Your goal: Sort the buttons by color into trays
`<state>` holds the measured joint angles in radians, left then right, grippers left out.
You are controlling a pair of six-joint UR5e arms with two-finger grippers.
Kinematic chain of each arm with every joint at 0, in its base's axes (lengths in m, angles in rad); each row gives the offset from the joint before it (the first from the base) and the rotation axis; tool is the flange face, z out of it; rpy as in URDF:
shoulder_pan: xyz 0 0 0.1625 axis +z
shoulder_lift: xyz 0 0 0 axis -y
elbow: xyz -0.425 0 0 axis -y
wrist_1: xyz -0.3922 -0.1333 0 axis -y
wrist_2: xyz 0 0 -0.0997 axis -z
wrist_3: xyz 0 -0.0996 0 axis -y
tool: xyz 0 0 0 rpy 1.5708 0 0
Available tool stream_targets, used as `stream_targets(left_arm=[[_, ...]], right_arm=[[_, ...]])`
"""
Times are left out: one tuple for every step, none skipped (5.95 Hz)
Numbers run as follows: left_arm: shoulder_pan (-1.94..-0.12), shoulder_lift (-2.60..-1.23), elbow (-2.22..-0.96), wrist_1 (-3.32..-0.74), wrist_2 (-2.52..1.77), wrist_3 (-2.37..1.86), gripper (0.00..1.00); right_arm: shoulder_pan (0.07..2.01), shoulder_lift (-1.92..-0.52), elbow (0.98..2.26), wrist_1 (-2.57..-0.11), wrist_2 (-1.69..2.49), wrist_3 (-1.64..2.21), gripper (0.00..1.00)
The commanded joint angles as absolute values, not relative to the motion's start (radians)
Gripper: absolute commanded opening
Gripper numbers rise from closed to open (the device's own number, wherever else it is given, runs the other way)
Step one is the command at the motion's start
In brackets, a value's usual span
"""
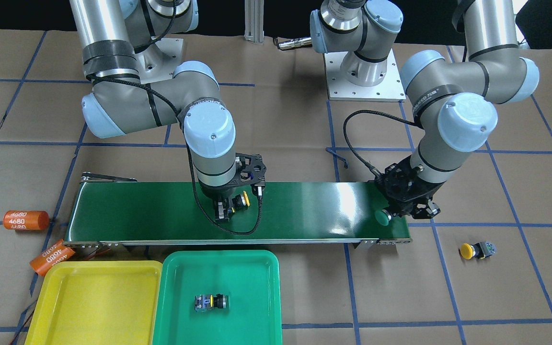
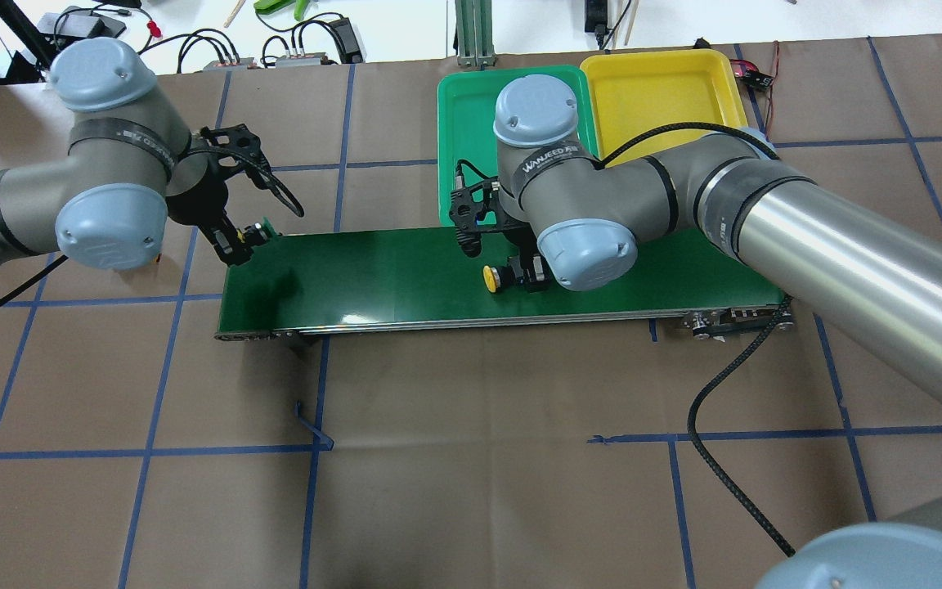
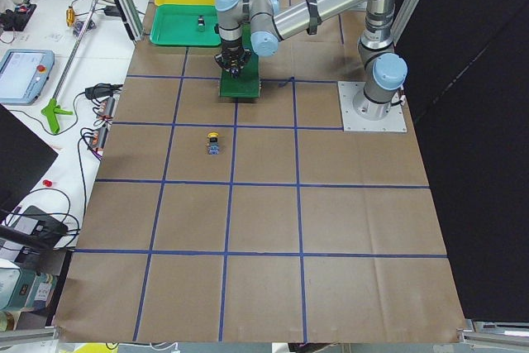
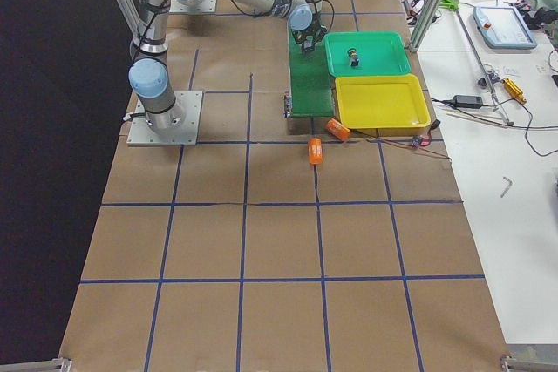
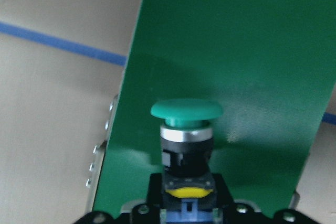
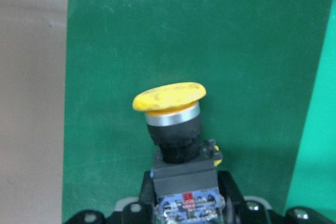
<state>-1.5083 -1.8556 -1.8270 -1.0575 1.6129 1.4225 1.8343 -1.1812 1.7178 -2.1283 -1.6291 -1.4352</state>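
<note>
Now you see the left gripper (image 1: 398, 211) clamped on a green button (image 1: 382, 217) at the end of the belt (image 1: 304, 211), the right gripper (image 1: 225, 207) clasping a yellow button (image 1: 242, 200) mid-belt; a third button (image 1: 211, 303) lies in the green tray (image 1: 257, 268), a loose button (image 1: 476, 250) on the table (image 1: 314, 297).

Conveyor belt (image 1: 304, 211): dark green, glossy. Yellow tray (image 1: 94, 306); green tray (image 1: 247, 287). Yellow-capped button (image 6: 169, 96), green-capped button (image 5: 186, 109): black bodies, silver collars. Cylinders (image 1: 26, 220): orange, white "4680" lettering. Surface (image 1: 281, 120): brown, blue grid lines.

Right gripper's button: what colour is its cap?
Yellow; the button shows best in the right wrist view.
</note>
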Motion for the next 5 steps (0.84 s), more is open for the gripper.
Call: stream_targets(left_arm=[[-1.555, -1.875, -1.828, -1.054, 1.615, 1.477, 0.67], [-1.539, -1.862, -1.822, -1.064, 1.615, 1.474, 0.98], [-1.522, -1.844, -1.807, -1.065, 1.623, 1.47, 0.98], [-1.418, -1.85, -1.798, -1.066, 1.618, 1.485, 0.98], [-1.319, -1.879, -1.761, -1.072, 1.614, 1.54, 0.98]], right_arm=[[1.771, -1.248, 1.715, -2.112, -1.641, -1.506, 0.08], [1.691, -1.273, 1.704, -2.117, -1.64, -1.585, 0.09], [1.625, -1.26, 1.695, -2.149, -1.628, -1.627, 0.09], [1.587, -1.217, 1.66, -2.231, -1.638, -1.631, 0.1], [1.541, -1.115, 1.567, -2.302, -1.64, -1.643, 0.1]])
